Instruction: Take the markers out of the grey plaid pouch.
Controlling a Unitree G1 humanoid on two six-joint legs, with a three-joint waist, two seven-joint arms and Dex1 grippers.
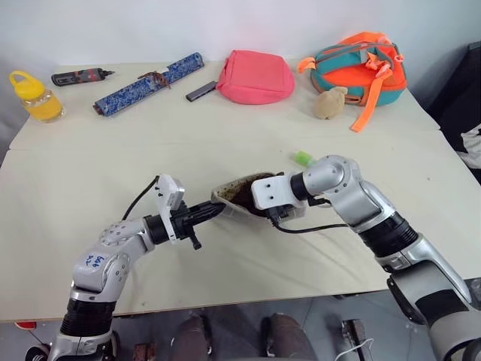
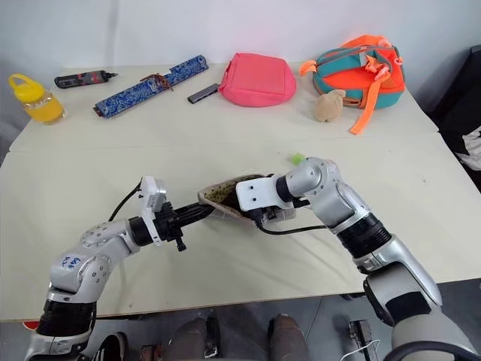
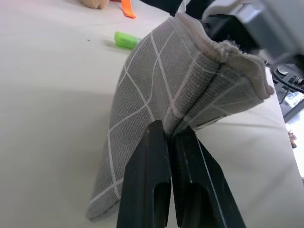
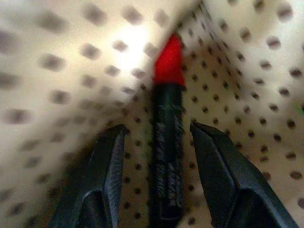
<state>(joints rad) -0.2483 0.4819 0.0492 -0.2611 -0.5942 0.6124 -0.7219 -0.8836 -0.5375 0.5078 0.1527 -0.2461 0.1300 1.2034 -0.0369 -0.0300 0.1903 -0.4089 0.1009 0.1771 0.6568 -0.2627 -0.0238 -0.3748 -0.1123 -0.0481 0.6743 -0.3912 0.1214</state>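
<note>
Right gripper (image 4: 156, 175) spread around the red-ended marker (image 4: 167, 142) inside the grey plaid pouch (image 3: 156, 109), left gripper (image 3: 172, 142) pinching its edge.

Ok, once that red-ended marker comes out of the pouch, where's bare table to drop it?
Bare table lies between the grey plaid pouch and the back row. The near right strip, beside the right tool, is open too. Crowded: the back edge, with yellow bottle, blue roll, pink pouch and backpack; the green marker lies beyond the pouch.

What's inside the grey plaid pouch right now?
Inside the grey plaid pouch, a dark marker with a red end lies on the dotted lining, between the right gripper's open fingers. The marker's lower end and the pouch's depths are hidden.
</note>
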